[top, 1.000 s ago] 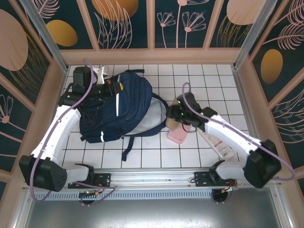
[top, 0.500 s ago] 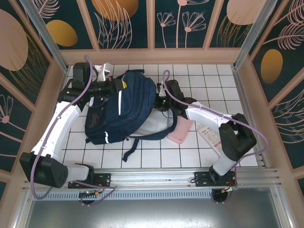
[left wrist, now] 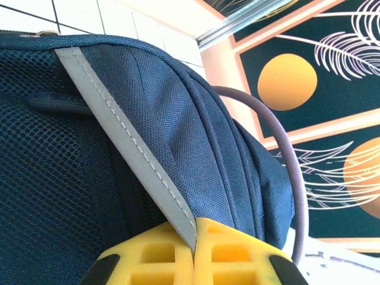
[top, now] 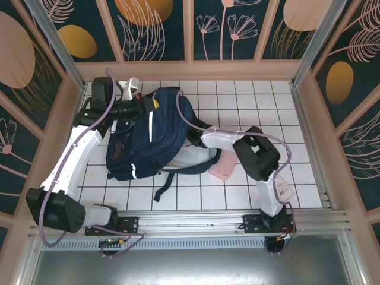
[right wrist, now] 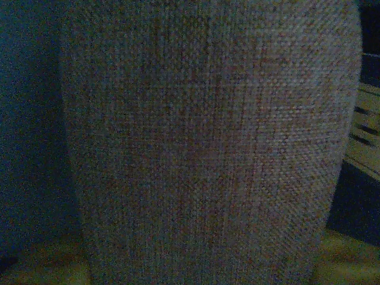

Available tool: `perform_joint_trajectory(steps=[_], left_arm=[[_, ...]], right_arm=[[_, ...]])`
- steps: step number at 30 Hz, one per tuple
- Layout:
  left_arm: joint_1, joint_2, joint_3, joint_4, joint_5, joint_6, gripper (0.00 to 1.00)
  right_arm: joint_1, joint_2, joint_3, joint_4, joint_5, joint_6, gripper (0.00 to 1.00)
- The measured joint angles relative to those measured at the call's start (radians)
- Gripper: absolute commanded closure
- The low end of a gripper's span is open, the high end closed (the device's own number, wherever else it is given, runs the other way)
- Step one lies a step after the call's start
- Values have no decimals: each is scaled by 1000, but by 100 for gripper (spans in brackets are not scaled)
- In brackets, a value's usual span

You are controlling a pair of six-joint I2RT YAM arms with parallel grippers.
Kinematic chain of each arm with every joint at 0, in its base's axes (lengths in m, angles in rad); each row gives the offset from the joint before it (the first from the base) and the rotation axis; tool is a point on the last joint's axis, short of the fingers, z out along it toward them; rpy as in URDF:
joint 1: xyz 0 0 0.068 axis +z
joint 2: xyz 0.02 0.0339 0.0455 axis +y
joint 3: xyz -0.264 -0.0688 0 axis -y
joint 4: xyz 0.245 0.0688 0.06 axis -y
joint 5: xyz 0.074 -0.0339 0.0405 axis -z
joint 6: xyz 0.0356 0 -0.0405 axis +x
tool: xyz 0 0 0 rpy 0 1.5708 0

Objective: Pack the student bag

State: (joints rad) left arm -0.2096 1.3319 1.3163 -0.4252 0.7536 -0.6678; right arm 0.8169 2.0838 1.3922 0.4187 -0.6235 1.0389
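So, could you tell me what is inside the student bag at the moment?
The right arm reaches into the student bag; its wrist camera shows a grey-beige woven item in dim light. Whatever else lies inside is covered by the navy fabric.

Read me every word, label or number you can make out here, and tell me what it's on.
No text here can be read.
On the white packet: red print, too small to read.
On the student bag: no lettering visible, only plain reflective stripes.
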Motion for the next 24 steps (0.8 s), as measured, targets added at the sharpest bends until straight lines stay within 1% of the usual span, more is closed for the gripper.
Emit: perform_joint_trajectory(steps=[1,5,8,14,18,24], left_arm=[[2,1,0,4,-2,-2,100],[12,1,0,22,-11,-7,100],[25,0,0,43,-17,-11,100],[37,-9,-1,55,-5,-22,100],[42,-11,-5,54,-2,-27,100],[50,-23,-18,54,6,-35,100]], right_arm=[[11,21,26,13,5,8,36],[45,117,163,16,18,17,12],[53,148,235,-18,30,2,2],[57,132,224,-35,69,-34,1],[57,97,169,-74,103,-70,1],[57,32,88,-87,106,-117,1]])
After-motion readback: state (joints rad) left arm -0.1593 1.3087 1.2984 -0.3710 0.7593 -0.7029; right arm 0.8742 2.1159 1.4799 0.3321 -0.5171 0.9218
